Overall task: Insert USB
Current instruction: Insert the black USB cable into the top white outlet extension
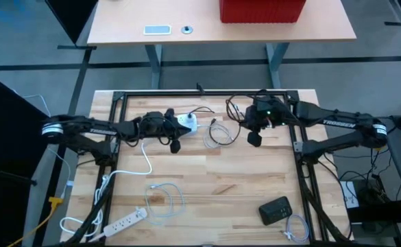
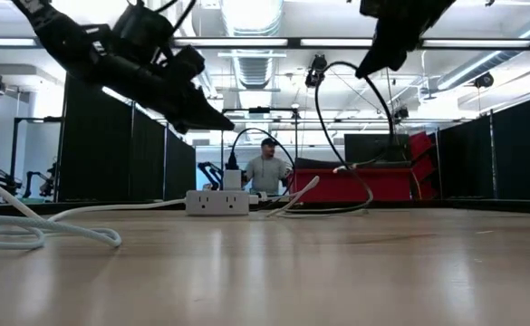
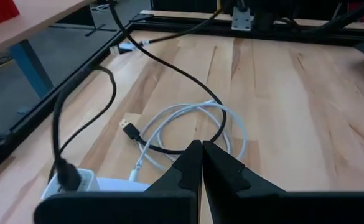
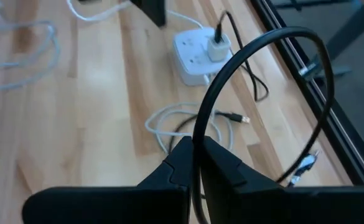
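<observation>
A white socket block point(image 1: 186, 122) lies on the wooden table with a black plug point(image 4: 219, 43) stuck in its top. Beside it lie a coiled white cable point(image 3: 188, 115) and the dark USB plug point(image 3: 130, 129) of a black cable, flat on the wood. My left gripper point(image 3: 201, 163) is shut with nothing in it, hovering just above the block and the coil. My right gripper point(image 4: 194, 158), higher up and right of the coil, is shut on a thin black cable point(image 4: 262, 37). My right gripper pinches the black cable point(image 4: 197, 134) between its two fingers, slanting down from the table's right side. The cable arcs up out of the fingers in a wide loop. In the low view it hangs slack from the gripper down to the table point(image 2: 366, 186).
A black metal frame point(image 1: 207, 92) borders the work area. A white power strip point(image 1: 128, 221) and a loose white cable point(image 1: 166, 195) lie near the front left, and a black box point(image 1: 275, 209) at the front right. A person point(image 2: 266, 167) stands beyond the table.
</observation>
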